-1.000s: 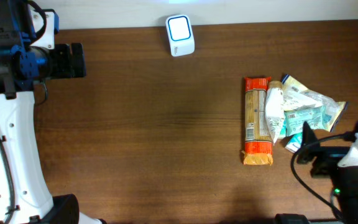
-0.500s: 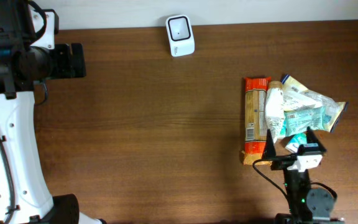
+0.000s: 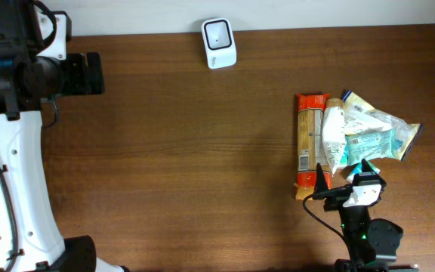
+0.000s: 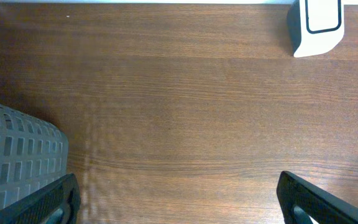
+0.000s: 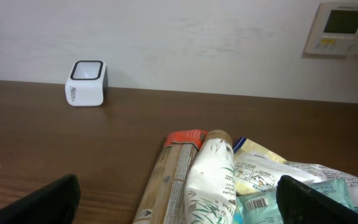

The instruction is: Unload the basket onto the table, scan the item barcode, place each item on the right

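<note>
Overhead, we see the right gripper point(image 3: 345, 177) at the near end of a small heap of goods on the right side of the table point(image 3: 187, 151), its fingers spread as wide as they go and closed on nothing. The heap is a long pasta packet point(image 3: 312, 143) with orange ends, a white tube point(image 3: 333, 132) lying along its right side, and crinkled packets point(image 3: 376, 128) further right. One finger sits by the pasta packet's near end, the other over the near edge of the crinkled packets. The white scanner point(image 3: 219, 43) stands at the far edge, well apart from the heap. The left gripper point(image 3: 94, 73) hovers at the far left, clear of everything. From the left wrist, we see the left gripper point(image 4: 176, 186) fully parted over bare wood and holding nothing, with the scanner point(image 4: 316, 25) at the upper right and a grey perforated surface point(image 4: 11, 155) at the left edge. From the right wrist, the right gripper point(image 5: 179, 196) shows both dark fingers point(image 5: 42, 202) at the bottom corners, wide apart and empty. The pasta packet point(image 5: 166, 177), the white tube point(image 5: 211, 168) and the crinkled packets point(image 5: 272, 186), one showing a barcode, lie just ahead between them. The scanner point(image 5: 86, 83) stands far off to the left by the wall, where a wall panel point(image 5: 342, 28) hangs at the upper right.
</note>
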Available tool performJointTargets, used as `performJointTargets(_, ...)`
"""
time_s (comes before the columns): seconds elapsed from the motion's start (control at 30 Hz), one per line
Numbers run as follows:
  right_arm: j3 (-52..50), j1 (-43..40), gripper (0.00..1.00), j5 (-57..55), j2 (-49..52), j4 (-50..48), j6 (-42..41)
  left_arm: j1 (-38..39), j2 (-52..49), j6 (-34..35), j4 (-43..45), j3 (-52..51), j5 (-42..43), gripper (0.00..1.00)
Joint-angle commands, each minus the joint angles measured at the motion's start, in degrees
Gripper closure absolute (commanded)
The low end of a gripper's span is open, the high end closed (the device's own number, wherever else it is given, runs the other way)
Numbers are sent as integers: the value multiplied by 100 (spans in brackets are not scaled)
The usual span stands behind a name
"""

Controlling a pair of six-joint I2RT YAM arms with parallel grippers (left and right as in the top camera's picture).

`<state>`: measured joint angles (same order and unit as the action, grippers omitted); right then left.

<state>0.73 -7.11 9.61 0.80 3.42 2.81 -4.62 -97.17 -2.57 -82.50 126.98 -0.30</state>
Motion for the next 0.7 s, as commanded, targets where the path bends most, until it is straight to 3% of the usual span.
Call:
performJointTargets(0.0,-42,-42,1,72,-59,17,-26,-4,44,-70,7,59,-13,1)
performJointTargets(0.67,-42,-42,1,74,-59,17,-26,83,90,-70,9,31,-13,1)
